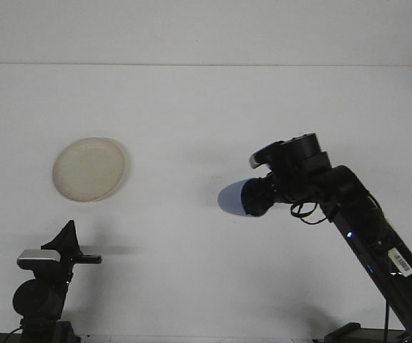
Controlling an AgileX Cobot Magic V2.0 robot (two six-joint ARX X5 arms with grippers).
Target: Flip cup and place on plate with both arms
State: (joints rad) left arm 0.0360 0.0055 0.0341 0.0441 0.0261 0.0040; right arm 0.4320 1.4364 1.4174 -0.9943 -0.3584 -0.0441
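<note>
White table [206, 107] bears plate [89, 168], well apart from held cup [239, 199].

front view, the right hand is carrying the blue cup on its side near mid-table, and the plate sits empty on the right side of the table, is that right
One detail is off: the plate sits on the left side of the table, not the right. The front view shows this. The rest holds: the right hand carries the blue cup on its side near mid-table, and the plate is empty.
</note>
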